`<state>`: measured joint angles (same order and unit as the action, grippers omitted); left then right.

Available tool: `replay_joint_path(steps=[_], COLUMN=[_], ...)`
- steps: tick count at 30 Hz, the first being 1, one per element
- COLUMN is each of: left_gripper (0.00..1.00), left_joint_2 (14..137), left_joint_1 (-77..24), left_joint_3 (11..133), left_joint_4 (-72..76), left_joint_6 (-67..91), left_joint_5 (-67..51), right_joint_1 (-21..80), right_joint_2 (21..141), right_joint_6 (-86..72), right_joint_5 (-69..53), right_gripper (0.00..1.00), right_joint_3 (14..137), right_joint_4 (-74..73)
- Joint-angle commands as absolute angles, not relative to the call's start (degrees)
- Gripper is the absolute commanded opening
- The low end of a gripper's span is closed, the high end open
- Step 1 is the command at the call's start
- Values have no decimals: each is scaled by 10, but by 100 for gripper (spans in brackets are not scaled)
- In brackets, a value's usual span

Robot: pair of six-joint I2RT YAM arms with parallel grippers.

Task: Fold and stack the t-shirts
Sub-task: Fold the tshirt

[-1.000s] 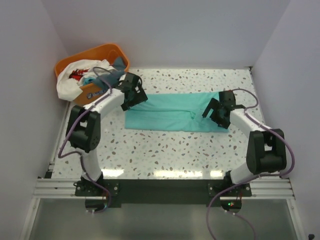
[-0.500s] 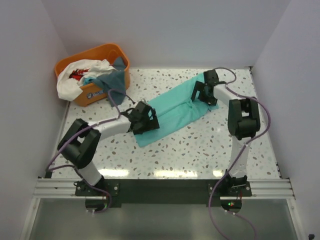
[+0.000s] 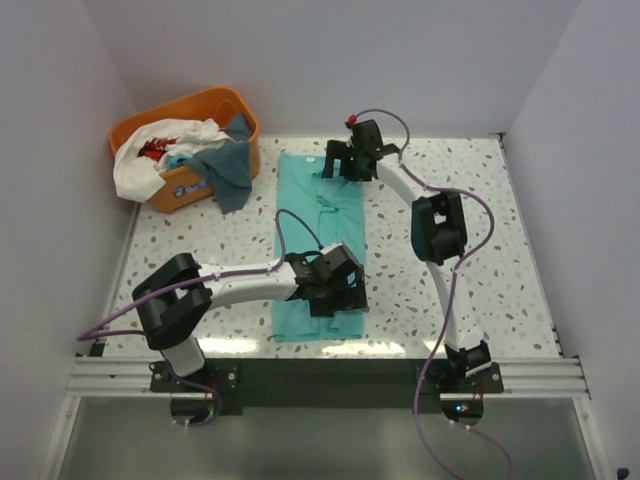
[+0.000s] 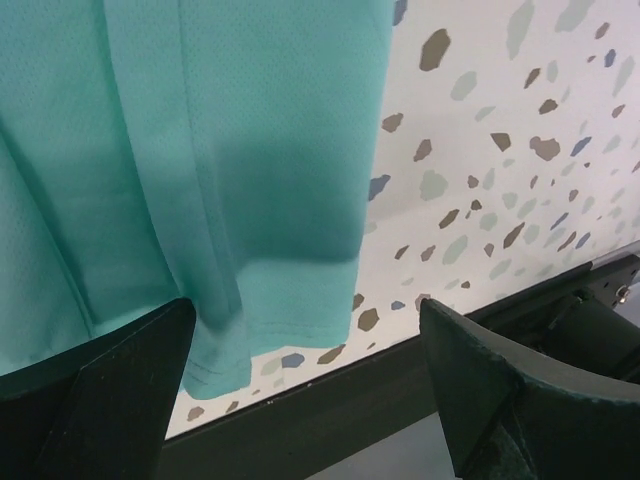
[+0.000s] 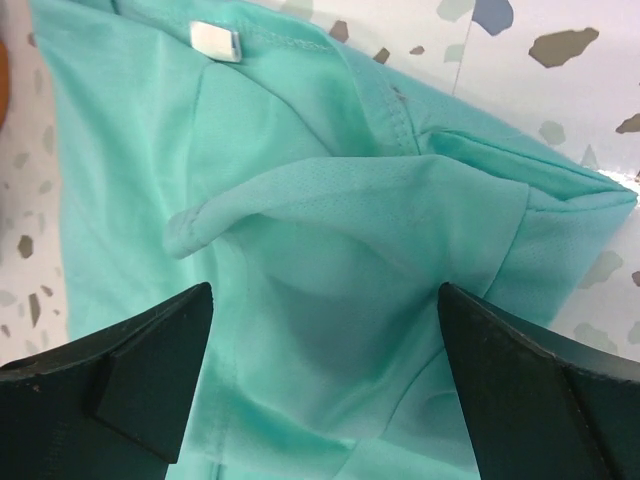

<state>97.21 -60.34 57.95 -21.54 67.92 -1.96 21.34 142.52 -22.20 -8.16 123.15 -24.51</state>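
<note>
Shirt: mint t-shirt (image 3: 318, 215), folded to a long strip, mid table (image 3: 470, 290), running 12–6 o'clock; collar end far, hem (image 4: 285, 335) near.
Handling: judged light, limp, thin knit; sags and creases if lifted at one pt.
Grip pts: pinch both end edges together.
L gripper (image 3: 337, 293): jaws spread wide, empty; over hem end, 6 o'clock.
R gripper (image 3: 336, 162): jaws spread wide, empty; over collar end by white tag (image 5: 215, 40), 12 o'clock.
Other shirts (image 3: 140, 172): in orange basket (image 3: 215, 99), 10 o'clock.

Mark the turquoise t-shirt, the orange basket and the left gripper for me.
turquoise t-shirt (image 3: 340, 210): top view, flat middle of the cloth.
orange basket (image 3: 190, 100): top view, its far rim.
left gripper (image 4: 307, 305): left wrist view, midway between its open fingertips.
</note>
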Motion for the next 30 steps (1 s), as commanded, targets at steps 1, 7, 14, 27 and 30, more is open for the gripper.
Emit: replay_joint_path(steps=[1, 7, 14, 27, 30], left_gripper=[100, 100, 100, 90, 80], left_joint_2=[942, 841, 674, 548, 570], left_joint_1=[-615, -617, -600, -551, -549], left_joint_3=[649, 647, 466, 263, 251], left_joint_4=[-301, -412, -542, -396, -362], left_joint_6=[662, 666, 784, 787, 791], left_joint_5=[42, 125, 183, 65, 68], right_joint_1=[207, 208, 233, 413, 437], right_joint_2=[1381, 1139, 798, 511, 540], right_joint_6=[-222, -186, -318, -490, -508], right_joint_5=[-130, -78, -44, -78, -97], right_gripper=[99, 99, 99, 98, 93], right_joint_3=[1288, 1139, 614, 298, 274], right_joint_4=[-298, -309, -246, -308, -255])
